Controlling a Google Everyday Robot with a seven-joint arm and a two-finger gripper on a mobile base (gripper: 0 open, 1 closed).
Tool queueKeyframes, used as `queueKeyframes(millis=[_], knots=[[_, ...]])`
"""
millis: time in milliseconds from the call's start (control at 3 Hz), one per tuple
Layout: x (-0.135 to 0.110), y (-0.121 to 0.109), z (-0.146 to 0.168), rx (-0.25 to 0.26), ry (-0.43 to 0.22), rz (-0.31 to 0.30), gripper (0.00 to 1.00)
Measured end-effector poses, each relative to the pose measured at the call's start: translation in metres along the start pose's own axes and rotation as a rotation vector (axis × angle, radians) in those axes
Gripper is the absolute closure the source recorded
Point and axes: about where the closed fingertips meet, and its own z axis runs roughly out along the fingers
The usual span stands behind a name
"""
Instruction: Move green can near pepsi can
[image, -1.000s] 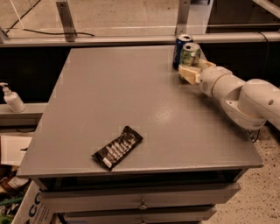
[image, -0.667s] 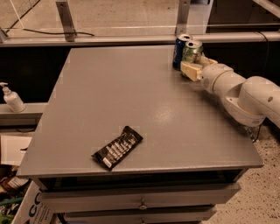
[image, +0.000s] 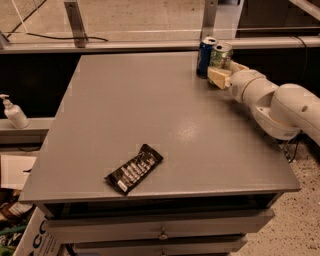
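Note:
The green can (image: 220, 55) stands upright at the far right of the grey table (image: 150, 115), right beside the dark blue pepsi can (image: 204, 56), which stands just to its left. My gripper (image: 223, 74) reaches in from the right on its white arm (image: 280, 102). Its pale fingers (image: 217, 77) sit around the lower part of the green can, which hides behind them.
A black snack bar wrapper (image: 134, 168) lies near the table's front edge. A soap dispenser bottle (image: 13, 113) stands on a shelf at the left. Metal posts and a rail (image: 100, 46) run behind the table. Drawers (image: 160, 232) sit under the front edge.
The gripper and green can have hardly moved; they stay next to the pepsi can at the far right of the table.

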Motion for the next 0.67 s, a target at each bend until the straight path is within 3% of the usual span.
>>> queueKeyframes(millis=[667], knots=[[0.0098,-0.0032,-0.0012,0.016,0.021,0.016,0.35]])
